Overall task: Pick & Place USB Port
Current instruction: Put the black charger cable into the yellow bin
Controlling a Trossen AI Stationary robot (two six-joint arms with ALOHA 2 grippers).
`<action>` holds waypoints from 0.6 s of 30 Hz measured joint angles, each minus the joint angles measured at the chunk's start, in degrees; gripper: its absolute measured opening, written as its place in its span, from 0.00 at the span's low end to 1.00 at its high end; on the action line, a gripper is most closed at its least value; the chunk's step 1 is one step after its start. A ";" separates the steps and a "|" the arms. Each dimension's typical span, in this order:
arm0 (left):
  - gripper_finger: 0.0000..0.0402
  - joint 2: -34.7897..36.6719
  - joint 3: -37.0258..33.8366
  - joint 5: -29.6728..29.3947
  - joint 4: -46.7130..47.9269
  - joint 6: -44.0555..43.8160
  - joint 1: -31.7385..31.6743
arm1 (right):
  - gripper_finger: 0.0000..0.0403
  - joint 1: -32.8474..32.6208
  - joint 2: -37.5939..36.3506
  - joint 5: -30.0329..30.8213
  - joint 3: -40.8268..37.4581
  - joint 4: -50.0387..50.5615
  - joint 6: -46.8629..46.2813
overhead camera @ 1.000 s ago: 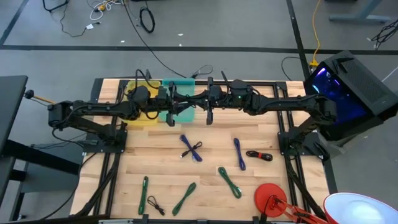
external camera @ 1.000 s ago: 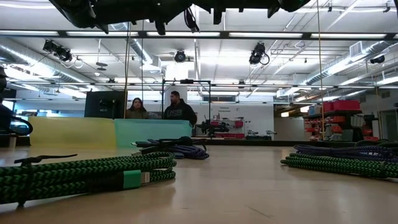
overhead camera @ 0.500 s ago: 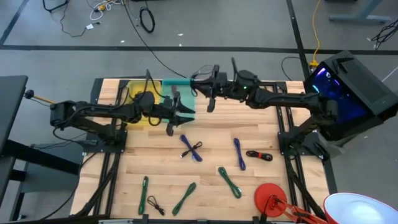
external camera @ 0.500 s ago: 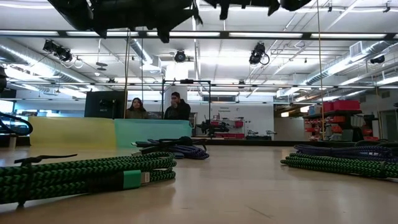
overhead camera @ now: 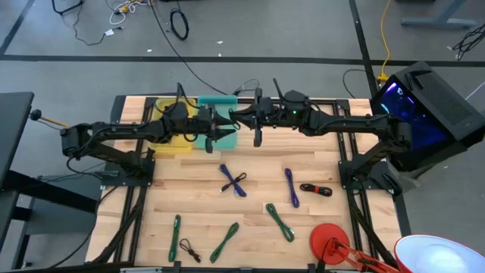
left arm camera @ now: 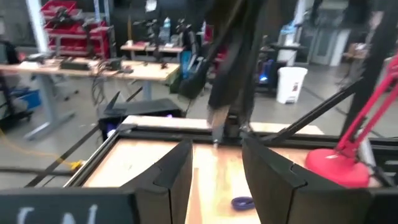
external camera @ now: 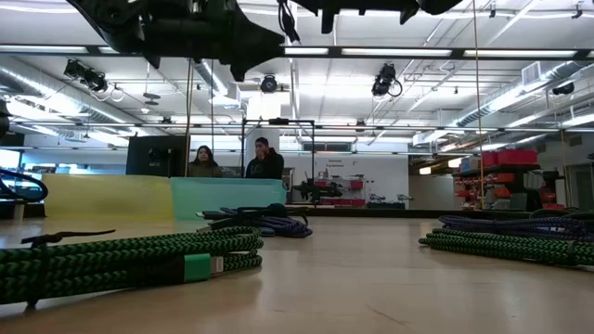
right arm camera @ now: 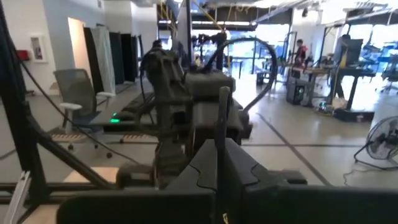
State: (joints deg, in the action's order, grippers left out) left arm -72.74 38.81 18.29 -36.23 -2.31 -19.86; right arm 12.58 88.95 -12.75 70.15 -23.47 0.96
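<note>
Several braided USB cables lie flat on the wooden table: a purple one point(overhead camera: 233, 180), a second purple one point(overhead camera: 292, 187), a black-and-red one point(overhead camera: 316, 189), green ones point(overhead camera: 279, 221) point(overhead camera: 225, 241) point(overhead camera: 175, 235) and a small black one point(overhead camera: 189, 249). In the low view a green cable point(external camera: 139, 260) lies nearest. Both arms hang high over the far part of the table, facing each other. My left gripper point(overhead camera: 209, 138) point(left arm camera: 216, 165) is open and empty beside the teal bin point(overhead camera: 224, 101). My right gripper point(overhead camera: 256, 136) point(right arm camera: 221, 155) is shut on a thin black cable.
A yellow bin point(overhead camera: 161, 106) and the teal bin stand side by side at the far edge. A red lamp base point(overhead camera: 330, 239) sits at the near right corner. Bare wood lies between the cables and the bins. Two people point(external camera: 232, 162) stand in the room beyond.
My left gripper swung toward the near edge and then came back toward the far edge beside the teal bin. My right gripper moved toward the far edge and returned. Both stand about where they were a second ago. No cable on the table has moved.
</note>
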 joint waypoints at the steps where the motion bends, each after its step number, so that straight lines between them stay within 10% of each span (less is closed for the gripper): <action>1: 0.37 0.04 0.03 0.68 -0.79 -0.15 -0.14 | 0.00 -0.02 0.00 0.07 0.00 0.33 0.14; 18: 0.51 0.10 0.15 -0.29 -6.24 -0.73 0.87 | 0.00 -3.14 3.27 1.63 -0.92 -2.77 0.77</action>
State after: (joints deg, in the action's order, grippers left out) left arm -72.64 38.96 18.00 -42.48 -3.04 -18.98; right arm 9.43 92.22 -11.12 69.23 -26.25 1.73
